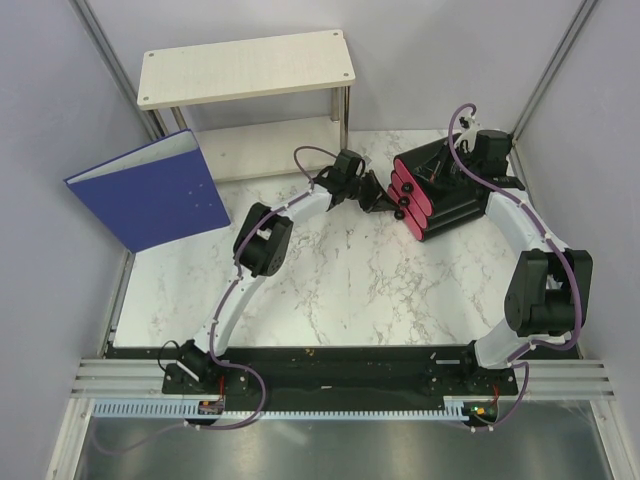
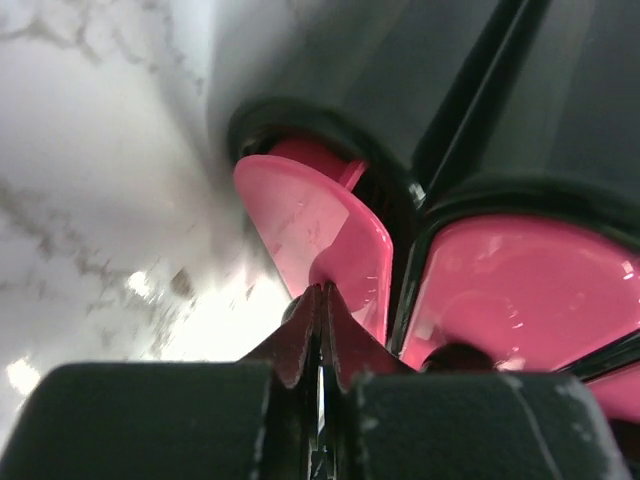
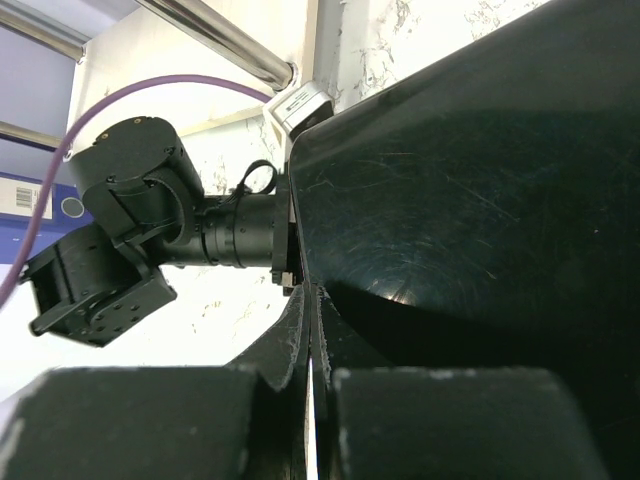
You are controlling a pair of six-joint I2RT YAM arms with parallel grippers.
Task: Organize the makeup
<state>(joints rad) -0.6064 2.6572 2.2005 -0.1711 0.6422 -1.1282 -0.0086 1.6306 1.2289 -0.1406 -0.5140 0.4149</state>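
Left hand (image 2: 320,300) clenched at pink flared drawer front (image 2: 310,225), dead ahead of its fingertips. Drawer's slide axis likely runs straight back toward this hand. Right hand (image 3: 310,310) clenched, empty, pressed on black organizer box (image 1: 450,215). Makeup not visible anywhere.

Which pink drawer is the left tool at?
The end drawer, leftmost in the left wrist view: the left tool is shut beside its knob. Its neighbour is untouched.
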